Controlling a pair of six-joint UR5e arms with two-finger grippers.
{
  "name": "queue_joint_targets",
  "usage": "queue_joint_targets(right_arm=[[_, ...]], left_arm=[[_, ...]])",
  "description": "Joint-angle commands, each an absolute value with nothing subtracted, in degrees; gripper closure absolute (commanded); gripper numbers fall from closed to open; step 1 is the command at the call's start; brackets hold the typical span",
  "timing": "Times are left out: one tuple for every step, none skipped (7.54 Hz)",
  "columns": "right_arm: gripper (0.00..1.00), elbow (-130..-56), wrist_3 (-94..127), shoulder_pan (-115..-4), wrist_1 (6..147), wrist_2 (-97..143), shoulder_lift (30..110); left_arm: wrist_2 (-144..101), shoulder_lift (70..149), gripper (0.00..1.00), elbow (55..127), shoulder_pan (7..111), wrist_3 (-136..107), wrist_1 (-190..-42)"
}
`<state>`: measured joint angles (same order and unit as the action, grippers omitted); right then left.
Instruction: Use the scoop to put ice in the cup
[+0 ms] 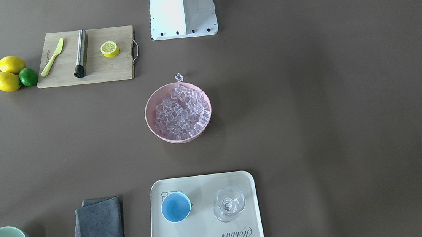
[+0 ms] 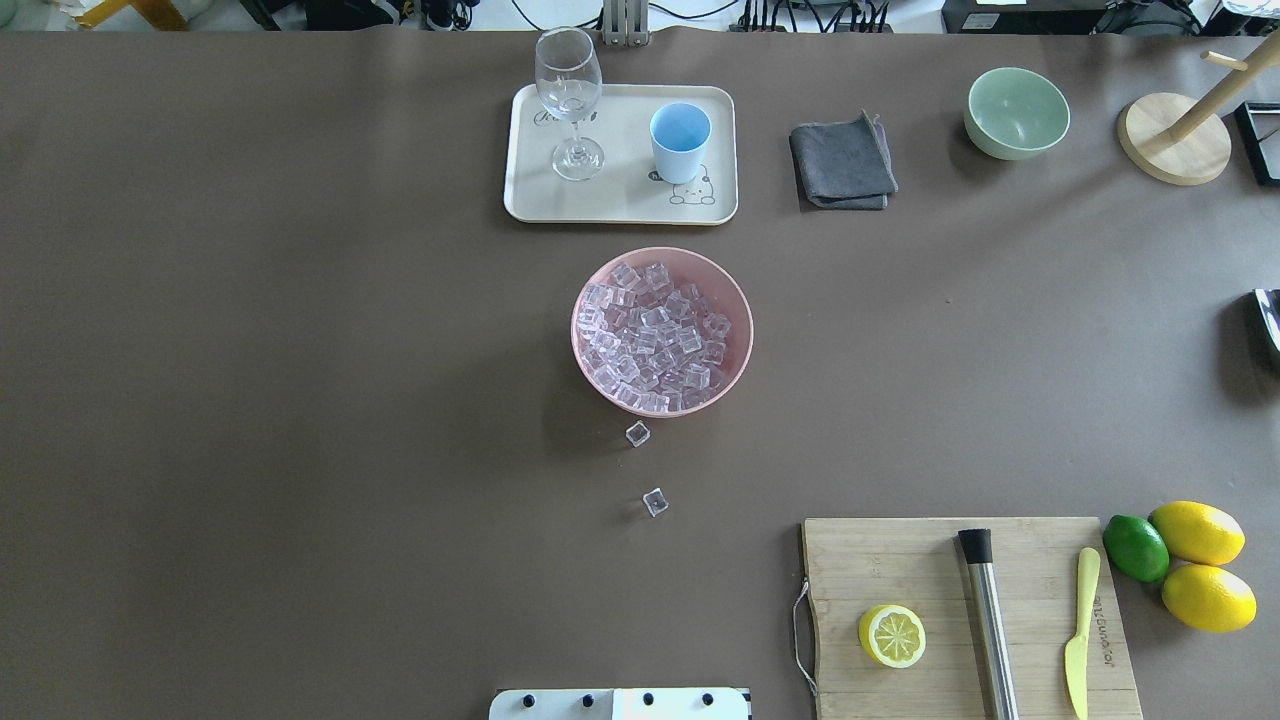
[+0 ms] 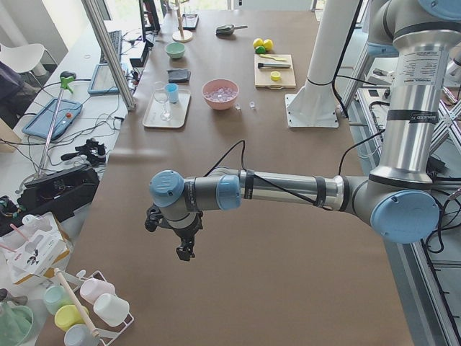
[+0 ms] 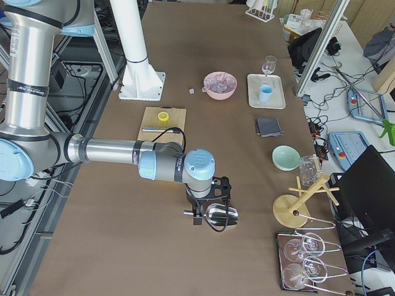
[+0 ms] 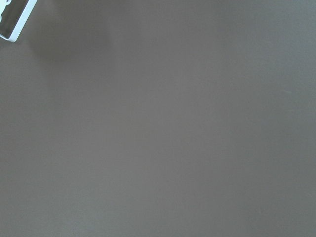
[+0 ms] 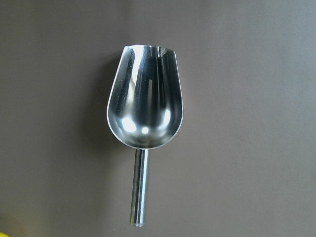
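Note:
The silver scoop (image 6: 143, 113) lies empty on the table at the robot's far right, handle toward the bottom of the right wrist view; it also shows in the exterior right view (image 4: 221, 214). My right gripper (image 4: 199, 217) hangs just over it; it is open. The ice (image 2: 655, 335) fills a pink bowl (image 2: 590, 370) at table centre, with two loose cubes (image 2: 637, 433) beside it. The light-blue cup (image 2: 680, 135) stands empty on a cream tray (image 2: 620, 200). My left gripper (image 3: 185, 252) hangs over bare table far to the left; it is open.
A stemmed glass (image 2: 570, 100) shares the tray. A grey cloth (image 2: 842, 160) and pale green bowl (image 2: 1016, 112) lie to the tray's right. A cutting board (image 2: 960, 620) holds a lemon half, steel cylinder and plastic knife, with lemons and a lime (image 2: 1135, 547) beside it.

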<state>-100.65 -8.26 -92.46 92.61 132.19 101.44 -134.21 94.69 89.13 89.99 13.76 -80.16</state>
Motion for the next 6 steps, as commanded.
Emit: queue_joint_targets(right_arm=[[0.0, -100.63, -8.26, -92.46, 92.55, 131.93, 101.43], [0.0, -100.55, -8.26, -92.46, 92.55, 131.92, 101.16], [0.0, -100.55, -8.17, -92.46, 92.55, 131.92, 101.25], [0.0, -100.63, -8.17, -92.46, 92.55, 132.1, 101.25], [0.0, -100.55, -8.17, -92.46, 92.55, 131.93, 101.25], [0.0, -100.46, -8.17, -92.46, 92.55, 131.92, 101.25]], left_arm=[[-134.21, 94.75, 0.01, 89.12, 89.91, 13.89, -80.16], [-134.21, 94.75, 0.01, 89.12, 89.91, 13.89, -80.16], [-134.3, 94.75, 0.01, 89.12, 89.83, 13.89, -80.16], [-134.3, 94.83, 0.01, 89.47, 89.82, 13.8, -80.16], [-134.47, 95.62, 0.01, 89.91, 89.82, 13.71, -80.16], [-134.73, 95.89, 0.01, 91.22, 89.56, 13.97, -80.33]])
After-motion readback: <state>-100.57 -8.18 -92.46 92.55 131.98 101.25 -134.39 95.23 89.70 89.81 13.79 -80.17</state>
